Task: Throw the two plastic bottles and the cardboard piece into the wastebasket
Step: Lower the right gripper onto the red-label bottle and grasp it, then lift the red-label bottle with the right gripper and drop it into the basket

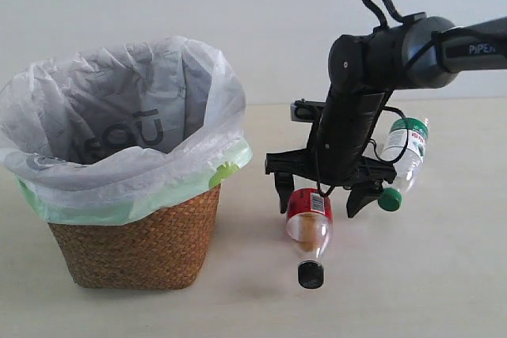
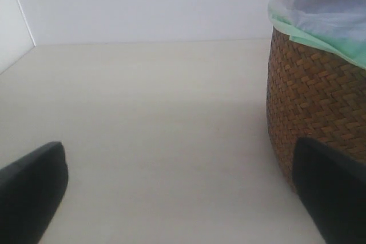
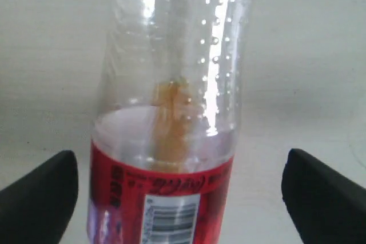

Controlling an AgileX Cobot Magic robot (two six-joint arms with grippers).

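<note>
1. The right gripper [image 1: 318,210] hangs over the red bottle [image 1: 308,223], jaws spread wide, one finger on either side; in the wrist view neither finger [image 3: 37,198] touches it; nothing is gripped.
2. The red bottle lies on the table [image 1: 444,282] near the basket [image 1: 142,243]; its cap [image 1: 310,275] faces the exterior camera.
3. The green bottle [image 1: 404,156] lies farther from the basket, beyond the red bottle.
4. The left gripper [image 2: 183,210] is spread and empty, held level well above the table, short of the basket.

Setting read as a robotics lab test bench: bare pale tabletop [image 1: 444,275], plain white wall [image 1: 238,5] behind it, black robot arm [image 1: 356,124] marked PIPER above.
</note>
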